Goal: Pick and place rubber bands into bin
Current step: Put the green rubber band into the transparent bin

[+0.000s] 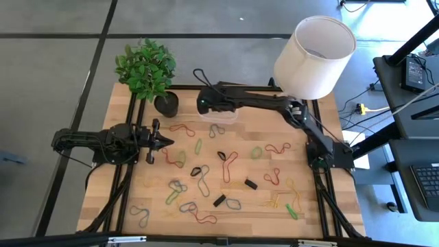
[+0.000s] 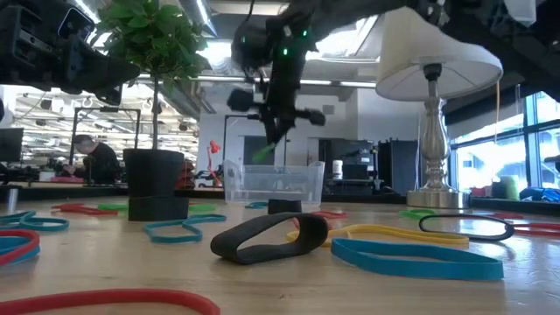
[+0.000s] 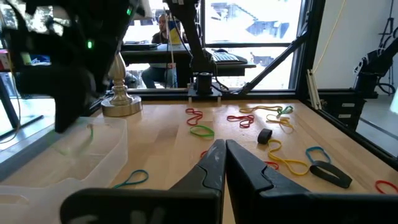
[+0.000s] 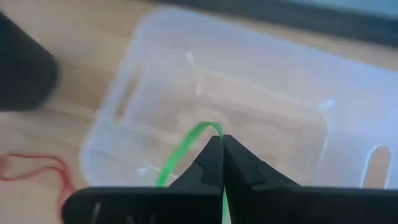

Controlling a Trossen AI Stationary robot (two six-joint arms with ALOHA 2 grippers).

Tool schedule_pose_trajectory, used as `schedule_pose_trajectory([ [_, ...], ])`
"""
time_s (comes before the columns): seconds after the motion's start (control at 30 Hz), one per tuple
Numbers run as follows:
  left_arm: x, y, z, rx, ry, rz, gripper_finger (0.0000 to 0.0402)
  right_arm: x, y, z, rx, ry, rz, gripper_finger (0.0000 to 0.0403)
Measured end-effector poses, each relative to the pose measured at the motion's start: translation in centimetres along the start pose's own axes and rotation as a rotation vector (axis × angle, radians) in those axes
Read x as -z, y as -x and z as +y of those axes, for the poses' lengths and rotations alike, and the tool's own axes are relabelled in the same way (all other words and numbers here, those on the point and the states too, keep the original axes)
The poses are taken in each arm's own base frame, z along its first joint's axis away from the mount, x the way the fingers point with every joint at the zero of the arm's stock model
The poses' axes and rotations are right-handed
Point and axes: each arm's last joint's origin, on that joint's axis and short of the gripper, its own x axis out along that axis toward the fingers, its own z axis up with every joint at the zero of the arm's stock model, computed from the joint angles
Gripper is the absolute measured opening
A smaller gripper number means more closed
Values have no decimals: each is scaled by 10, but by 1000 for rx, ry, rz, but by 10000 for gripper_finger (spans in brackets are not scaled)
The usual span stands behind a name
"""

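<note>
Above the bin (image 4: 249,81), right pincer (image 4: 222,146) downturned, pinching a green rubber band (image 4: 183,149)

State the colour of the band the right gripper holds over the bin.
Green band; clearest in the right wrist view.

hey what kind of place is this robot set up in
Probably an open-plan office or lab: the low view shows desks with a seated person behind the wooden table, and large windows beyond. A potted plant and lamp dress the table.

green rubber band (image 4: 183,149), clear bin (image 4: 261,93), black fingers (image 4: 208,163)
</note>
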Motion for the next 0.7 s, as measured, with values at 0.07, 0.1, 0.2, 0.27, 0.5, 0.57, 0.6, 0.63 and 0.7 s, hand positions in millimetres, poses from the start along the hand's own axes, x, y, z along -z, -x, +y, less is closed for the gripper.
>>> schedule_pose_trajectory([
  [0.07, 0, 0, 0, 0, 0, 0, 8, 2, -12, -1, 15, 3, 30, 0],
  [0.1, 0, 0, 0, 0, 0, 0, 8, 3, -17, -2, 23, 5, 39, 0],
  [0.2, 0, 0, 0, 0, 0, 0, 7, 6, -31, -3, 44, 11, 57, 7],
  [0.27, 0, 0, 0, 0, 0, 0, 6, 7, -35, -3, 52, 11, 61, 15],
  [0.5, 0, 0, 0, 0, 0, -1, 8, 6, -38, -5, 60, 9, 64, 57],
  [0.57, 0, 0, 0, 0, 0, 0, 7, 6, -39, -5, 59, 8, 64, 72],
  [0.6, 0, 0, 0, 0, 0, 0, 6, 6, -39, -5, 60, 8, 64, 80],
  [0.63, 0, 0, 0, 0, 0, 0, 6, 6, -39, -5, 60, 8, 64, 87],
  [0.7, 0, 0, 0, 0, 0, 0, 6, 6, -39, -5, 60, 7, 64, 101],
])
